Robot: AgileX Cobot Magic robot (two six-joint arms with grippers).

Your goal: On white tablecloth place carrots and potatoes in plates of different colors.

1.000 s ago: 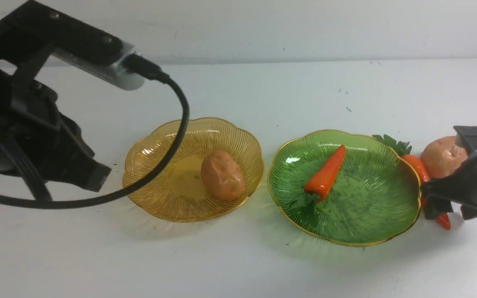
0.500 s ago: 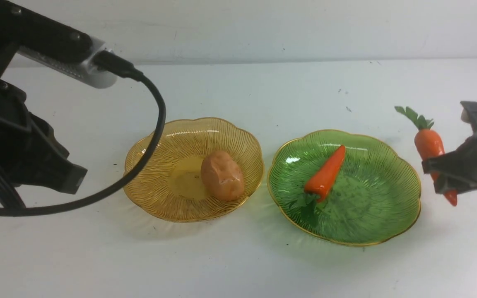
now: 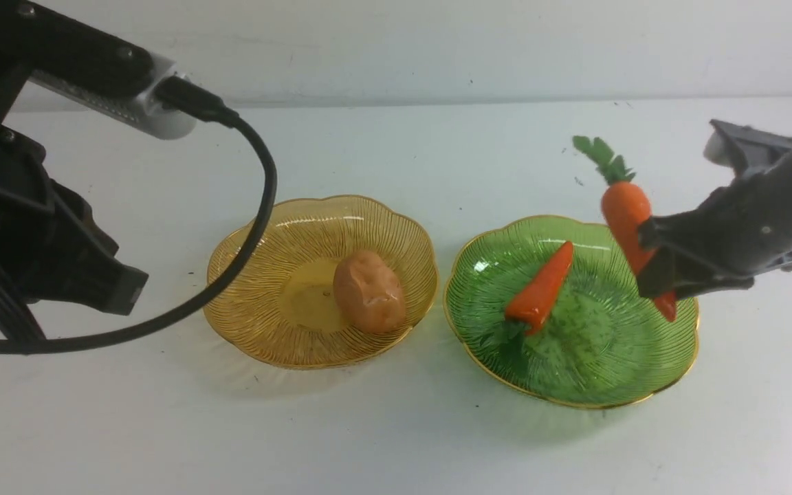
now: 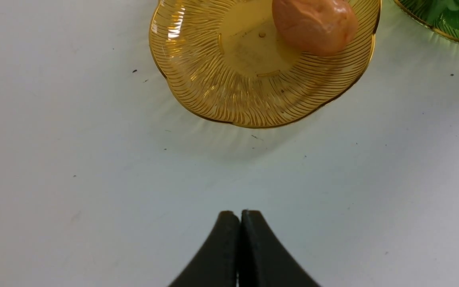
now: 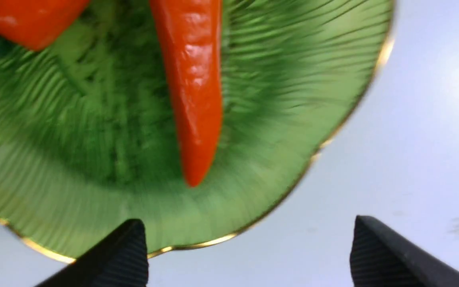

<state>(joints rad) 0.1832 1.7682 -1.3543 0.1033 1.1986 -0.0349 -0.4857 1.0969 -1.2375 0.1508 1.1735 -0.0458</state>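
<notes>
On the white tablecloth (image 3: pixel 396 426) an amber plate (image 3: pixel 279 227) holds one potato (image 3: pixel 368 292). A green plate (image 3: pixel 595 357) to its right holds a carrot (image 3: pixel 540 289) lying flat. A second carrot (image 3: pixel 623 206) is upright, leaves up, over the green plate's right part. My right gripper (image 3: pixel 650 271) is beside it. In the right wrist view my right gripper (image 5: pixel 245 223) is wide open, and this carrot (image 5: pixel 193 79) lies beyond the fingertips, over the green plate (image 5: pixel 94 159). My left gripper (image 4: pixel 240 215) is shut and empty, near the amber plate (image 4: pixel 213 91). The second potato does not show.
My left arm with its black cable (image 3: pixel 258 206) fills the left of the front view, the cable arcing over the amber plate's left rim. A white wall stands behind the table. Small dark specks dot the cloth.
My right gripper lifted the second carrot from the cloth right of the green plate, carried it left over the plate, and now stands open. My left arm drew back to the left.
</notes>
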